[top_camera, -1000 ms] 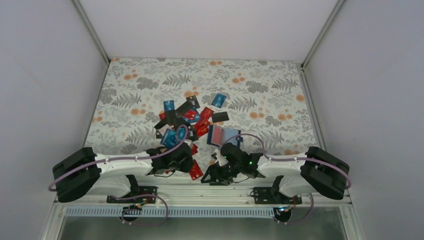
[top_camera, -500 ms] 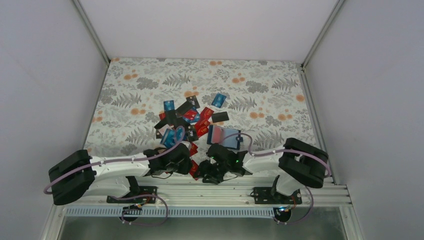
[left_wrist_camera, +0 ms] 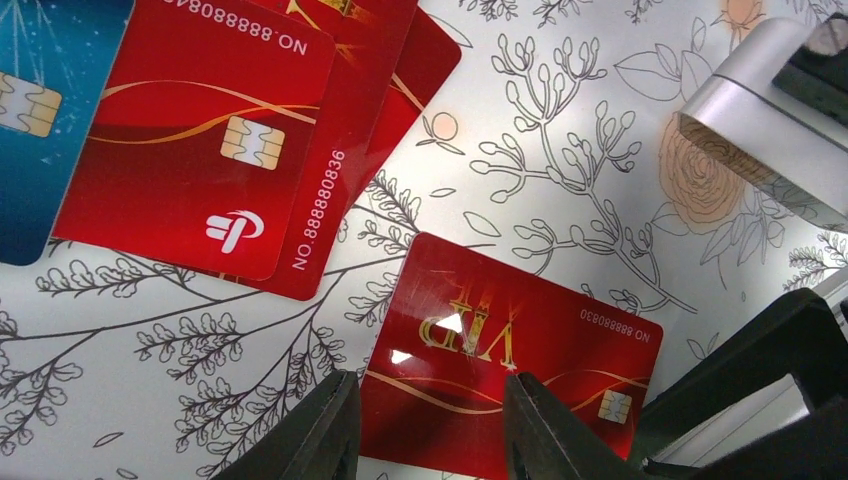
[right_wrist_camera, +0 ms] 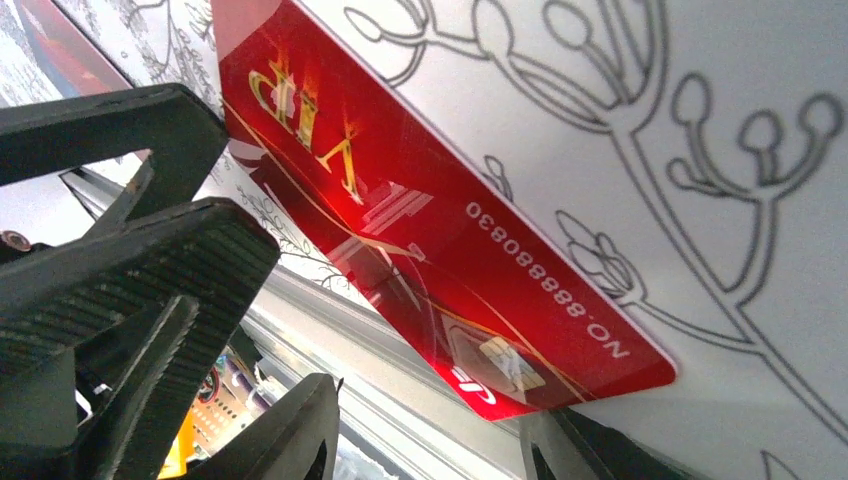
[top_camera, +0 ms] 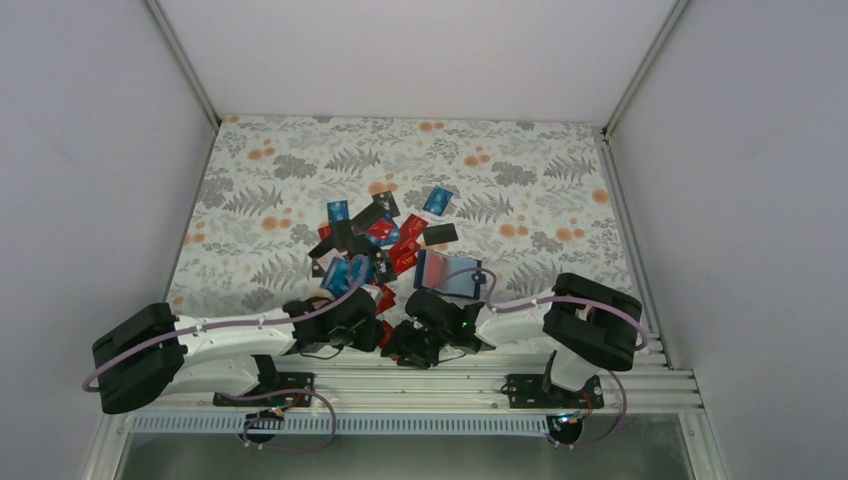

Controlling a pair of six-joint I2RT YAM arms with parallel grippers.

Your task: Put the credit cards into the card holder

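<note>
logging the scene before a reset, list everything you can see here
cards: many, red, blue and black, heaped mid-cloth
vip card: one, red, flat, apart from the heap by the near edge
holder: one, navy, open, right of the heap
cloth: one, pale with grey and orange floral print, over the table
rail: one, silver, near edge
left arm: white and black
right arm: white and black
left pincer: black, open, over the vip card
right pincer: black, open, at that card's edge
</note>
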